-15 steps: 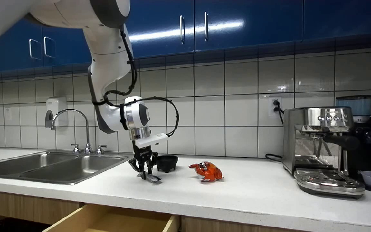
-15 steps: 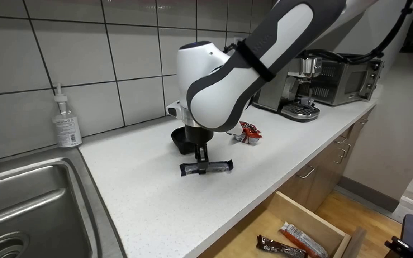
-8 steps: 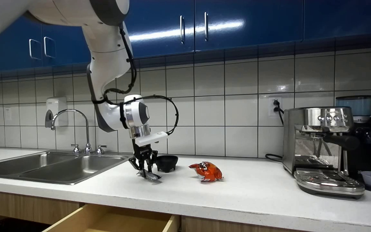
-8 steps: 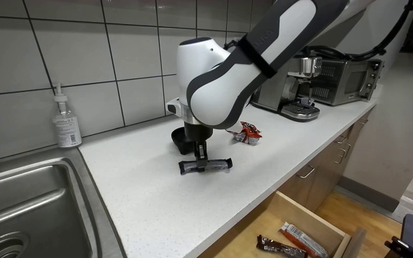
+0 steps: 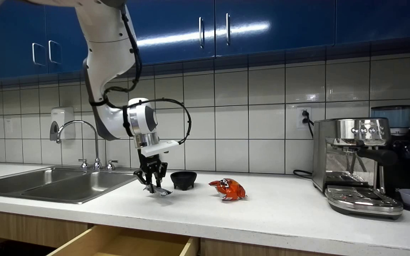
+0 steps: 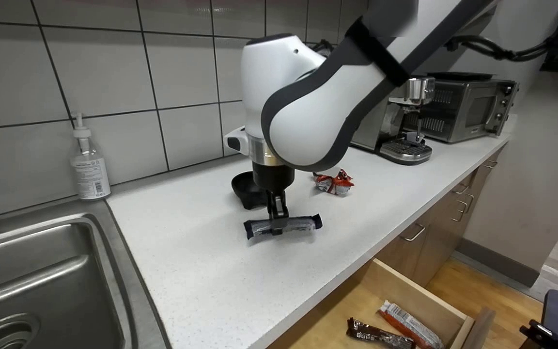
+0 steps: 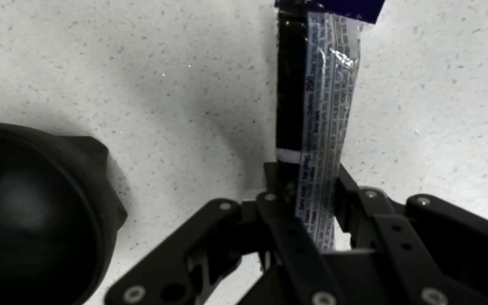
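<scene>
My gripper (image 7: 307, 184) is shut on a wrapped bar (image 7: 322, 84) with dark ends and a silver, printed label side. One finger stands on each side of the bar, near its middle. In both exterior views the gripper (image 5: 153, 187) points down and the bar (image 6: 304, 223) lies crosswise in it, slightly above the white counter, a faint shadow beneath. A black footed bowl (image 7: 32, 212) stands close beside the gripper, apart from it. Farther along the counter sits a crumpled orange-red bag (image 5: 231, 189), partly behind the arm in an exterior view (image 6: 335, 183).
Below the counter a wooden drawer (image 6: 422, 295) stands open, with a brown wrapped bar (image 6: 376, 334) and an orange-and-silver one (image 6: 412, 325) inside. A steel sink (image 6: 114, 271) borders the counter near a soap bottle (image 6: 91, 174). A coffee machine (image 5: 349, 129) occupies the opposite end.
The gripper has lifted the bar a little off the counter and, in an exterior view, shifted left, leaving more of the bowl visible. Bowl, bag and drawer have stayed put.
</scene>
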Robot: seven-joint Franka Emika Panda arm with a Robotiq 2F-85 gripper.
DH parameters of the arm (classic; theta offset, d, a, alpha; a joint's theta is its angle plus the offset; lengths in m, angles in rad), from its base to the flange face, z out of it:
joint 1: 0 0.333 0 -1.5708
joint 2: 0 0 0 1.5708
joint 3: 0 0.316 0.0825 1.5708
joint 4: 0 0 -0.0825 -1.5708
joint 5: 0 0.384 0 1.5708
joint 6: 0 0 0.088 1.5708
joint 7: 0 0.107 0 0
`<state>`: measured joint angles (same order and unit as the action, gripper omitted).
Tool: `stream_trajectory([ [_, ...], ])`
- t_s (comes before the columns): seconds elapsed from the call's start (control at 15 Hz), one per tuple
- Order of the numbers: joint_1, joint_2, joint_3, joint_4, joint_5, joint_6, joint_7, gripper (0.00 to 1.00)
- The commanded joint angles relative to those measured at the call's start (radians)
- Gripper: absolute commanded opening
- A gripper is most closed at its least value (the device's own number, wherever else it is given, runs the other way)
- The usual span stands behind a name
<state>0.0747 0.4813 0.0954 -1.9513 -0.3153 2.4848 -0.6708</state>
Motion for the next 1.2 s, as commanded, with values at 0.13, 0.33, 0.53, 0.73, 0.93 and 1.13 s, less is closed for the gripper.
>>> stream_trajectory([
  [0.13, 0.03, -0.154, 0.0, -0.183, -0.048, 0.021, 0.073, 0.08],
  [0.33, 0.045, -0.212, 0.001, -0.261, -0.075, 0.021, 0.113, 0.08],
  [0.53, 0.058, -0.262, 0.001, -0.337, -0.107, 0.02, 0.163, 0.08],
  [0.73, 0.069, -0.304, 0.0, -0.412, -0.162, 0.025, 0.225, 0.08],
  [0.93, 0.075, -0.325, 0.0, -0.474, -0.208, 0.029, 0.274, 0.08],
  [1.13, 0.076, -0.33, -0.001, -0.518, -0.237, 0.036, 0.318, 0.08],
])
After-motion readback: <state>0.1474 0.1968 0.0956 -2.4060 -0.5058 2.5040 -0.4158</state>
